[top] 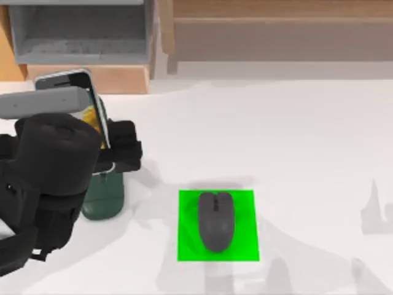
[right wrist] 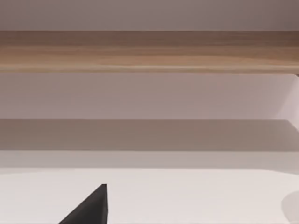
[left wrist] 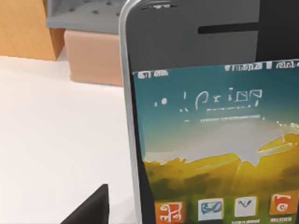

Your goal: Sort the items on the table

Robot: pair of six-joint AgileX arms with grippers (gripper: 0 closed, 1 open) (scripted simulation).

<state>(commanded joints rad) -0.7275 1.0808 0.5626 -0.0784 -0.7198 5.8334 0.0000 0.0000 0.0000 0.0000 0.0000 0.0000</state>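
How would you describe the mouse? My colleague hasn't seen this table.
On the white table, find the bright green square near the front middle. The computer mouse lies on it: dark grey and oval, unlike the smartphone at the left.

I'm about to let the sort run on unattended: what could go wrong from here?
The left gripper is open around the smartphone, which already rests on the dark green phone stand. No longer held, the phone might tip or slip if knocked as the gripper backs away. A crooked retreat could nudge the stand aside. The mouse lies on the green square, well apart.
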